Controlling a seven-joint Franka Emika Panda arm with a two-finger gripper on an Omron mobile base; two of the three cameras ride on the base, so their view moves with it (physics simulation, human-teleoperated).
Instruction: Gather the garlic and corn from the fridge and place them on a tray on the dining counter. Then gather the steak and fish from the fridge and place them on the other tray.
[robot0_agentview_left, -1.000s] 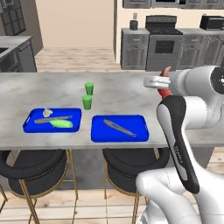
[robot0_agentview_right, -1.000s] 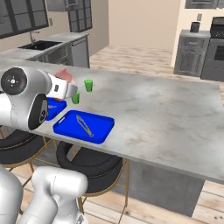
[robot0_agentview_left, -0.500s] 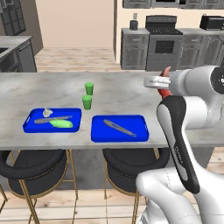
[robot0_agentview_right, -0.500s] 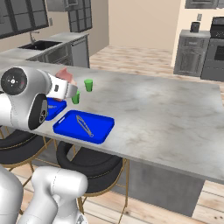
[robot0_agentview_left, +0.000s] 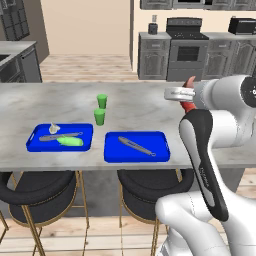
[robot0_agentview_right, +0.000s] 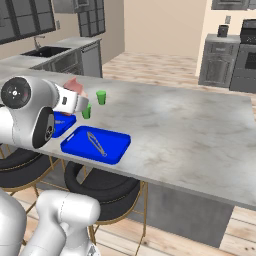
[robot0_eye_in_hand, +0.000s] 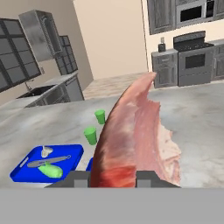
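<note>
From the left base view, a small, faint brand mark can be seen along the arm's black link. A long grey marbled stone surface (robot0_agentview_left: 145, 107) runs across the picture on dark cabinets, with round black stools on thin gold legs tucked under its near edge. Two flat bright-blue trays with low rims lie along that near edge. The left tray (robot0_agentview_left: 35, 142) carries the garlic (robot0_agentview_left: 54, 128), a tiny off-white bulb, the corn (robot0_agentview_left: 70, 142), a smooth light-green oblong, and a thin grey utensil between them. The other tray (robot0_agentview_left: 114, 150) sits just beside it toward the middle and carries the fish (robot0_agentview_left: 136, 146), a slim grey shape lying on a slant. Two small upright green cups (robot0_agentview_left: 100, 110) stand behind the trays. The white arm rises at the right, and its hand (robot0_agentview_left: 187, 95) hangs above the surface's right part, closed on the steak (robot0_agentview_left: 189, 83), a red sliver.

From the right base view, the hand (robot0_agentview_right: 75, 97) is at the left, above the near left part of the surface, gripping the pinkish-red steak (robot0_agentview_right: 74, 85). The tray with the fish (robot0_agentview_right: 97, 144) lies below and right of it.

From the hand view, the steak (robot0_eye_in_hand: 135, 140) stands upright between the dark fingertips, a curved slab, marbled pink with a darker red rim. Beyond it lie the left tray, garlic (robot0_eye_in_hand: 45, 151) and corn (robot0_eye_in_hand: 49, 170).
</note>
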